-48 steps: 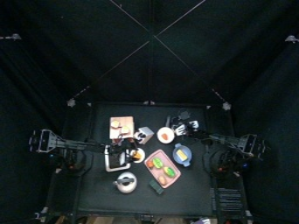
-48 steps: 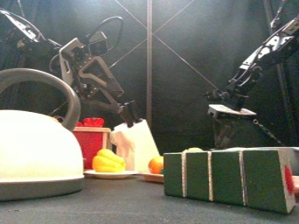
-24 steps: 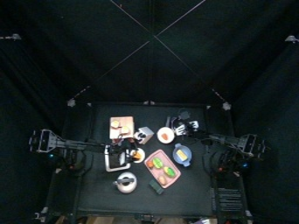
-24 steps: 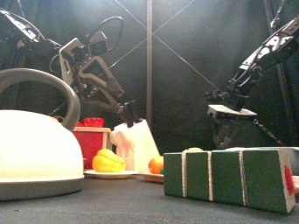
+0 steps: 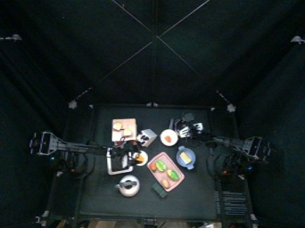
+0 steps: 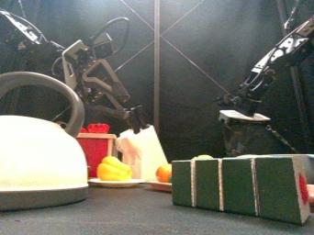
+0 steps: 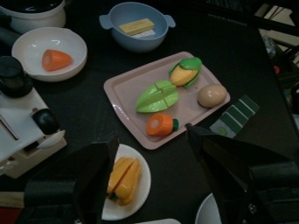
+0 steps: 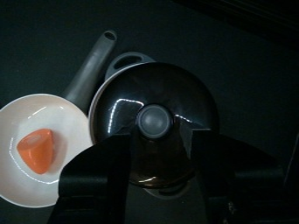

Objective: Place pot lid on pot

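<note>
The white pot (image 8: 117, 87) with its short loop handles shows in the right wrist view. The glass pot lid (image 8: 176, 96) with a round knob lies on top of it. My right gripper (image 8: 162, 142) hangs open just above the lid, one jaw on each side of the knob. In the front view the lid (image 6: 243, 116) sits flat on the pot under the right gripper (image 6: 241, 104). In the top view the pot (image 5: 183, 124) is at the table's back right. My left gripper (image 7: 149, 142) is open and empty above the plate with yellow food.
A white bowl (image 8: 30, 122) with an orange piece stands next to the pot. The pink tray holds vegetables. Near it are a blue bowl (image 7: 117, 17), a plate (image 7: 146, 184) with yellow food and a green striped block (image 7: 237, 116). A kettle (image 6: 35, 151) stands at the front left.
</note>
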### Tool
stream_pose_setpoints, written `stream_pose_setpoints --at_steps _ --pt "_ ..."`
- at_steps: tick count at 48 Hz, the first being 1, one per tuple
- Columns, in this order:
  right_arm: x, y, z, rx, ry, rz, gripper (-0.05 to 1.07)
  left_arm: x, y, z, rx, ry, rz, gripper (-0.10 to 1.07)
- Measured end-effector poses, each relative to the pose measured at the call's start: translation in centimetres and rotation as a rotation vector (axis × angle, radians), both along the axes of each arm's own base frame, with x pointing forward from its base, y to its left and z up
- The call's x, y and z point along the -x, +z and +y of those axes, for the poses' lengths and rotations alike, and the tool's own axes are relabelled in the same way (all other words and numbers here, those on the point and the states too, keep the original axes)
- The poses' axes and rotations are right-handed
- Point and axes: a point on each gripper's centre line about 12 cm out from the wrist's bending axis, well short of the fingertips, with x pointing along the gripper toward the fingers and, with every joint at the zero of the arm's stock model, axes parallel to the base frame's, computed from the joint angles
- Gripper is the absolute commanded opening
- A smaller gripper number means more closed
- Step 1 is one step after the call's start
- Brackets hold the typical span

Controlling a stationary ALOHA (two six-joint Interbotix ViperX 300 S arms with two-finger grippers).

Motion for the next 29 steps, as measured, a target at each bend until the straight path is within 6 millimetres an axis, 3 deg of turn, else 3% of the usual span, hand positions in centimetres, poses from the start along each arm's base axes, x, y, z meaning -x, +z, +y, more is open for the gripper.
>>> stream_pose_setpoints --at_steps 22,29 --pt "-0.4 0.5 0.0 0.007 0.006 -0.014 0.81 0.0 0.0 0.0 0.000 -0.002 0.000 0.96" --pt "-1.1 1.9 0.9 0.028 0.037 -0.053 0.81 0.0 -0.1 0.0 -0.001 -0.001 0.002 0.96"
